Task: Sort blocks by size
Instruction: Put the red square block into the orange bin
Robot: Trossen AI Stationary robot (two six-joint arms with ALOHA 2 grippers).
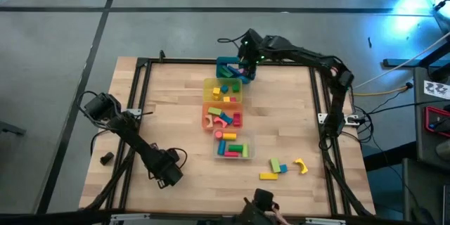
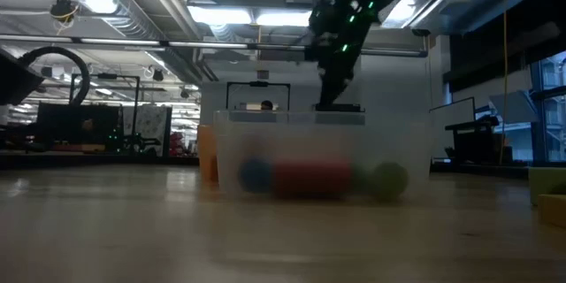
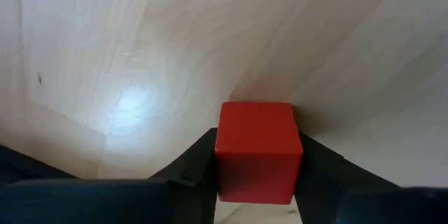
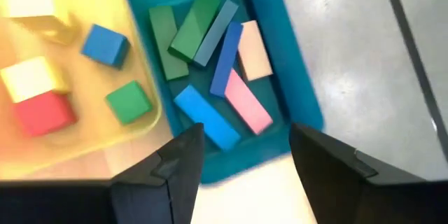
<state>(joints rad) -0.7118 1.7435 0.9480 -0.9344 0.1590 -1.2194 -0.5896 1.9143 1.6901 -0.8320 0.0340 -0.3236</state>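
Red cube [image 3: 257,150] clamped in left end effector [image 3: 256,182] over wood

The left hand [image 3: 257,182] grips a red cube [image 3: 257,150] between its dark fingers [image 3: 192,164] above the pale wooden table [image 3: 140,56].

We see a robotics lab or industrial workshop. The wooden desk [image 1: 176,119] stands on a grey concrete floor [image 1: 63,35] marked with dark lines, with cables [image 1: 394,91] trailing beside its black frame [image 1: 325,123]. In the low view, beyond the right hand [image 2: 337,97], exposed ceiling ducts [image 2: 133,9], strip lights [image 2: 256,18] and monitors [image 2: 258,95] fill a large open hall.
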